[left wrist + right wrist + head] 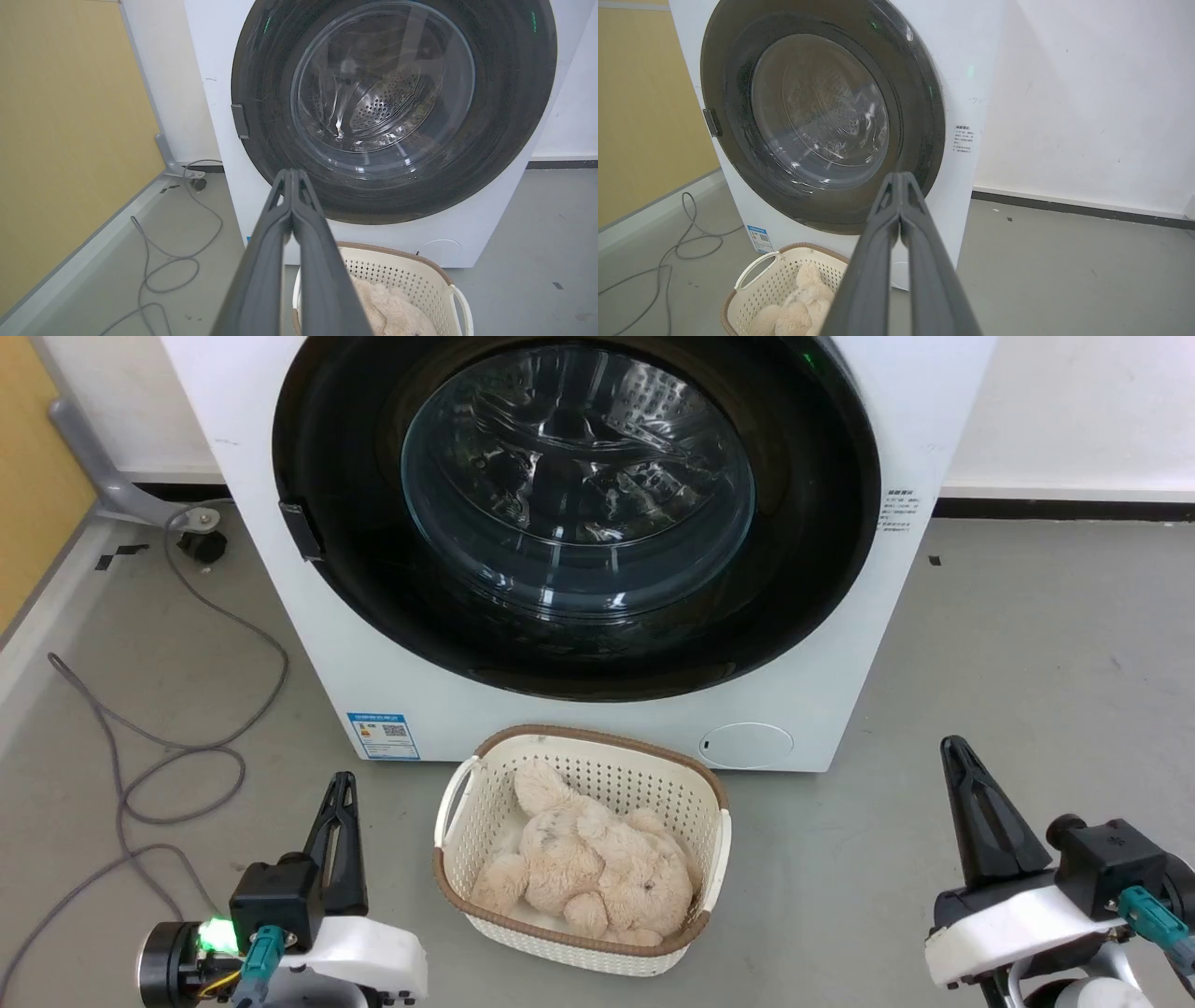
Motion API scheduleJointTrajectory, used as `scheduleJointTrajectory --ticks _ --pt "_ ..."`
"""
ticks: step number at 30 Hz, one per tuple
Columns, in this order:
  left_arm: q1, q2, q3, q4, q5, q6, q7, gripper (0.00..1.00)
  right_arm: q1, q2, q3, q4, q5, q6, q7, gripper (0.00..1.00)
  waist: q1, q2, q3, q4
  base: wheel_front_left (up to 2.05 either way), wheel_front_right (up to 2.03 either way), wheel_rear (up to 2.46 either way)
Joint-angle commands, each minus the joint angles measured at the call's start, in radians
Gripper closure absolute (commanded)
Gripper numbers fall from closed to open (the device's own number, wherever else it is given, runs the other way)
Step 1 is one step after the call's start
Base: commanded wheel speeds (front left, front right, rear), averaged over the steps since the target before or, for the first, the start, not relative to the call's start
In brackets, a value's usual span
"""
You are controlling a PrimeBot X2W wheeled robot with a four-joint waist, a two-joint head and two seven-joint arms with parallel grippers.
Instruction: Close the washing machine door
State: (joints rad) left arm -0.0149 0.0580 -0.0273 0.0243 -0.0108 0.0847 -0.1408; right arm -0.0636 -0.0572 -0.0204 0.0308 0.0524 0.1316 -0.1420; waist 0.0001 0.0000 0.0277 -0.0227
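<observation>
- Two grippers sit low and well apart from the machine. The left gripper (pixel 342 786) and the right gripper (pixel 952 751) each have their fingers pressed together, holding nothing.
- The washing machine door (pixel 577 513) lies flat against the front of the washing machine (pixel 392 681). I see no gap at its rim, so I judge the job done or nearly so.
- I cannot tell whether the catch behind the dark tab (pixel 301 530) has engaged. If not, the door could swing back out.
- A further push with these narrow tips could skid on the glossy, bulging glass.
- The basket (pixel 597 737) with a plush toy (pixel 588 868) stands just before the machine, so a low reach could knock it. The grey cable (pixel 187 747) on my left could snag the wheels.
- The blue label (pixel 383 735) carries a code square, with print too small to read. The sticker (pixel 901 513) beside the door is likewise illegible. I can read no brand name.
</observation>
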Motion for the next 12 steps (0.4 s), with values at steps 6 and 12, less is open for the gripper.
scheduleJointTrajectory --ticks 6,12 --pt "0.008 0.0 0.004 -0.006 0.004 -0.01 0.016 1.0 0.024 0.004 0.003 -0.007 -0.013 0.0 0.016 1.0 -0.0001 0.0 -0.003 0.002 0.0 0.0 0.0" --pt "0.008 -0.001 0.006 -0.008 0.005 -0.018 0.028 1.0 0.028 0.004 0.005 -0.01 -0.017 -0.001 0.029 1.0 -0.0001 0.0 -0.005 0.004 0.0 0.0 0.0"
